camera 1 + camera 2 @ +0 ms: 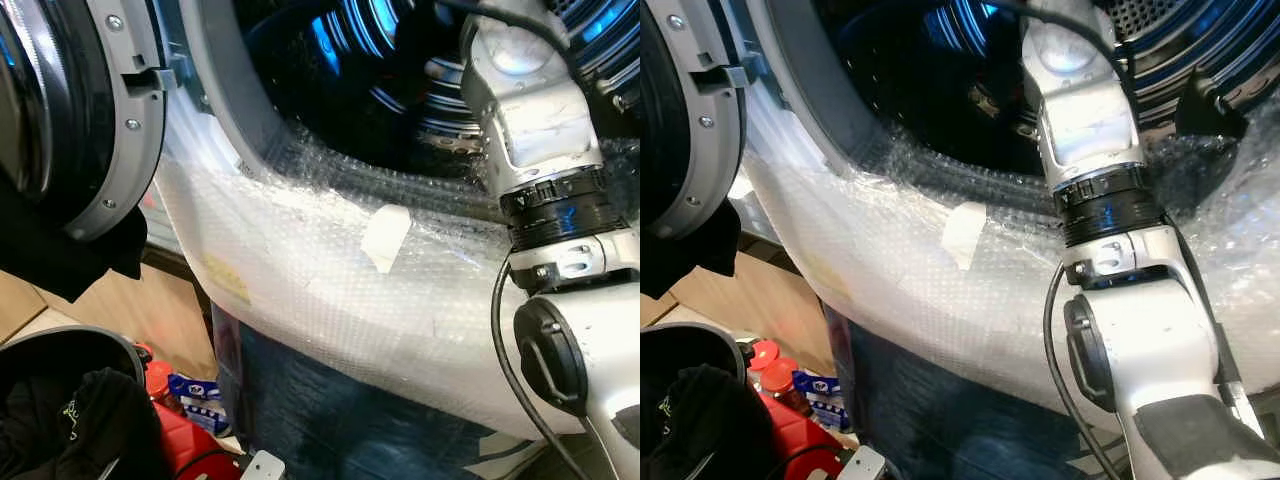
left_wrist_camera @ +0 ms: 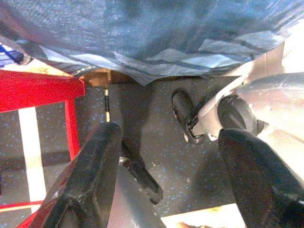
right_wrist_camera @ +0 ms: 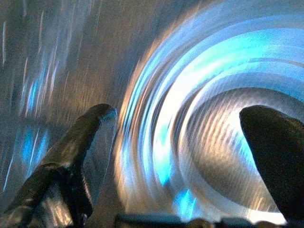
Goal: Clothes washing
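Loading stage: my right arm reaches into the shiny steel washer drum (image 1: 400,90).
My right gripper (image 3: 180,156) is spread, empty, inside the drum; left gripper (image 2: 166,175) hangs parted over the floor. Black clothes (image 1: 70,430) remain in the dark round basket (image 1: 60,345), judged unloaded.

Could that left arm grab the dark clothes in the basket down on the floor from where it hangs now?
Probably yes. The left gripper hangs low with its fingers open, holding nothing, aimed at the floor. The dark clothes lie uncovered in the basket on the robot's left. It would still need to swing over and down.
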